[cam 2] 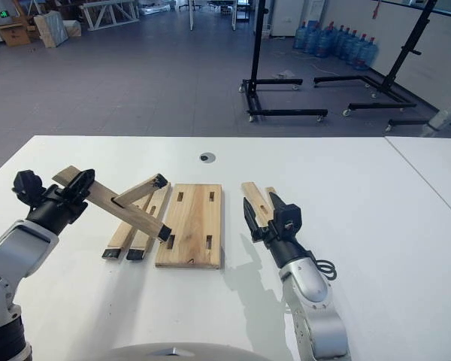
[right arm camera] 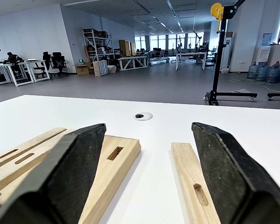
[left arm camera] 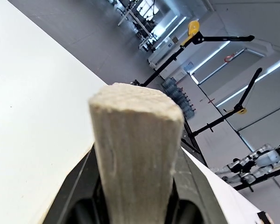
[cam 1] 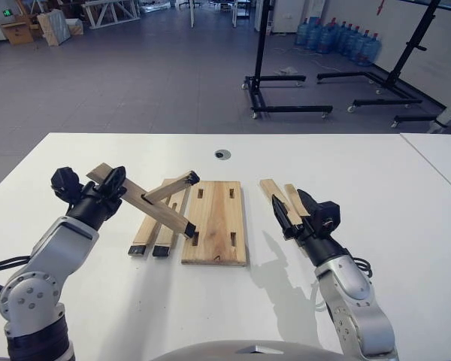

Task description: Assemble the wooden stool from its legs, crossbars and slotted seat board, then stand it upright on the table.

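My left gripper (cam 1: 110,186) is shut on the upper end of a wooden leg (cam 1: 154,209), held slanting above the table. A short crossbar (cam 1: 171,188) sticks out of that leg. The left wrist view looks straight at the leg's end (left arm camera: 135,149) between the fingers (left arm camera: 77,189). Two more legs (cam 1: 154,232) lie flat beneath it. The slotted seat board (cam 1: 216,222) lies at the middle of the table. To its right lie two slotted wooden pieces (right arm camera: 109,170) (right arm camera: 191,184). My right gripper (cam 1: 289,207) hovers open just over them, a finger (right arm camera: 60,179) on each side, holding nothing.
The white table (cam 1: 361,173) has a round cable hole (cam 1: 222,154) behind the seat board. A seam to a second table (cam 1: 428,162) runs along the right. Black wheeled frames (cam 1: 286,83) stand on the floor beyond.
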### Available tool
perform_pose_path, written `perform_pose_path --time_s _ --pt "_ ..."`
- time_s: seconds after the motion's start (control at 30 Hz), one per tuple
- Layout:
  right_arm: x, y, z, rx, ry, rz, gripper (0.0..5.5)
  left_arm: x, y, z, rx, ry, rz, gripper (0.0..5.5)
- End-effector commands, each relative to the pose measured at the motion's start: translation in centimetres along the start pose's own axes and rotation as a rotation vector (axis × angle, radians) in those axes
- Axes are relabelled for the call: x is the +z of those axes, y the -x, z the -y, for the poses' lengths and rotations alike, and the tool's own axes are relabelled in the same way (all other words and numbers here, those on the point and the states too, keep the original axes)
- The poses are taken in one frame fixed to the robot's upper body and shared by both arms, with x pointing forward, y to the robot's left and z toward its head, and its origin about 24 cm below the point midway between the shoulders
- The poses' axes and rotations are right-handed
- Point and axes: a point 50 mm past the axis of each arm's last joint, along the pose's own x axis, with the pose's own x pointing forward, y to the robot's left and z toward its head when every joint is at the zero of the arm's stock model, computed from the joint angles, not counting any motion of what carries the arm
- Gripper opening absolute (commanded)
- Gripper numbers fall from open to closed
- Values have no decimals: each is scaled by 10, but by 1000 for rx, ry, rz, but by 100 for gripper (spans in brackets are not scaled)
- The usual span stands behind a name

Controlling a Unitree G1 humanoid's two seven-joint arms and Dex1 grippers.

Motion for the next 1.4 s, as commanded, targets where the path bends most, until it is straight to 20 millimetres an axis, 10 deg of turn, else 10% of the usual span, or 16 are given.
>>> perform_pose_path --time_s 0.03,0.6,0.8,1.0,1.4 --pt "1 -3 -2 8 9 8 338 -15 1 2 -13 -16 -22 101" --pt "2 -6 -1 5 38 14 338 -14 9 -12 64 -237 4 101" --pt "3 -8 -2 14 51 14 338 -42 16 5 -84 -500 -74 101" --pt "3 -11 -1 4 64 22 338 -76 31 -20 -109 -644 -176 101" --pt "2 -23 -1 -19 82 42 338 -58 -33 26 -291 -750 13 101"
